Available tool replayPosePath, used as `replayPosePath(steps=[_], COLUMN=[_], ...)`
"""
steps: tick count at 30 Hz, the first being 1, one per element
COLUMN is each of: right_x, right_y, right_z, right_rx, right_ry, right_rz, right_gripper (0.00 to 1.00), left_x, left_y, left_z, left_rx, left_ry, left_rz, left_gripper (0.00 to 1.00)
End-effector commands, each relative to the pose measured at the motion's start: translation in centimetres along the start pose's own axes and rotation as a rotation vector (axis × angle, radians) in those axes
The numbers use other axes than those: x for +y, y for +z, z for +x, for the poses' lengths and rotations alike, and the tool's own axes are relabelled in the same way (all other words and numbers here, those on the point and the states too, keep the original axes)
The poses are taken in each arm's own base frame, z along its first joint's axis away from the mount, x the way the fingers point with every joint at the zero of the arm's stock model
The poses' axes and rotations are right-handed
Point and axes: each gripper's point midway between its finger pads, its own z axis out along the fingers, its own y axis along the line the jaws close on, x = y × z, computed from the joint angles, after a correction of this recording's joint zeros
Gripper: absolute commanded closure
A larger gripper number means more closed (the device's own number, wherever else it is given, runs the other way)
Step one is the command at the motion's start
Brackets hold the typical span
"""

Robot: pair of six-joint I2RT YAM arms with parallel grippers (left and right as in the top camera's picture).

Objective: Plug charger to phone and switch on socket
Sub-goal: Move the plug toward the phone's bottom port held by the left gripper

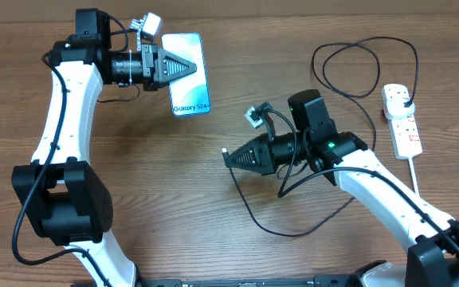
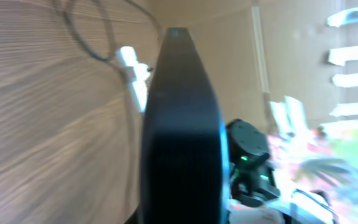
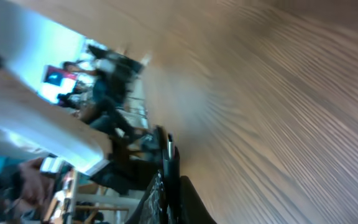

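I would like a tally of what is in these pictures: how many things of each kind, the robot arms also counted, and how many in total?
Phone: 1
Charger cable: 1
Power strip: 1
Robot arms: 2, the left arm and the right arm
Total: 5

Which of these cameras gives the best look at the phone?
The overhead view: the phone faces the camera, its lit screen and lettering readable. The left wrist view catches the phone only edge-on, dark and blurred. The right wrist view does not show it.
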Motion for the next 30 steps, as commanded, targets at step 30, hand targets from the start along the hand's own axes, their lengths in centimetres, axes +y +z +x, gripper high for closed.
replayPosePath(steps=[30], right_x=[4.9], right_y=[0.8], right_z=[-5.5], right_rx=[-0.151], right_ry=[0.011], right_rz=[-0.12], right_gripper=[0.96], left_x=[-4.3], left_y=[2.3], left_z=[1.9], left_rx=[0.09], left_ry=[-0.066], left_rz=[0.202], left_gripper=[0.96])
